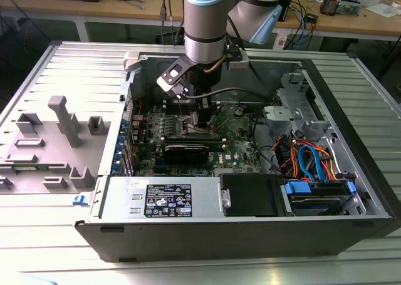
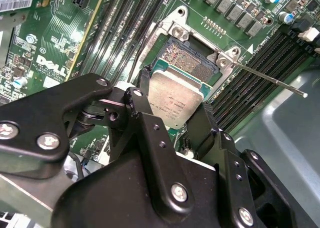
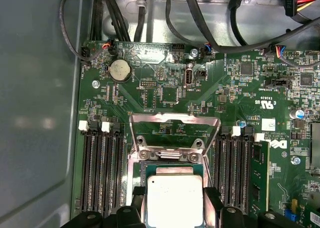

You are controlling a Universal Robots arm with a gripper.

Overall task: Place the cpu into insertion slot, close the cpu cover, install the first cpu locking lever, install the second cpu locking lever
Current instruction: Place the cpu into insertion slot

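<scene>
**Cpu hanging over a bare socket, with the contacts at risk**

The cpu [image 2: 176,100] is being held by two opposite edges. The jaws are closing narrowly on it, with their black fingers [image 2: 204,123] pressing in from either side. It is hanging over the insertion slot [image 2: 192,57] and covering the nearer part, while the field of contacts [image 2: 185,55] is lying bare on the far part. I cannot tell whether it is touching the slot yet.

In my judgement the main danger is the chip going down skewed. A corner could be riding up on the slot's metal rim, or an edge could be scraping and bending the contacts. A slipping grip would be doing the same harm. The thin locking lever [image 2: 270,80] is jutting out from a corner of the slot, so the jaws could be snagging it.

Counting outward from the slot, I am seeing:
- one cpu
- one slot
- one cpu cover [image 3: 175,124], standing raised at the slot's far edge
- one lever that I am making out clearly
- two banks of memory slots [image 3: 102,168], flanking the slot
- one memory stick [image 3: 260,173]
- one coin cell [image 3: 120,70] beyond the cover
- one computer case [image 1: 250,235], lying on one desk [image 1: 363,97]
</scene>
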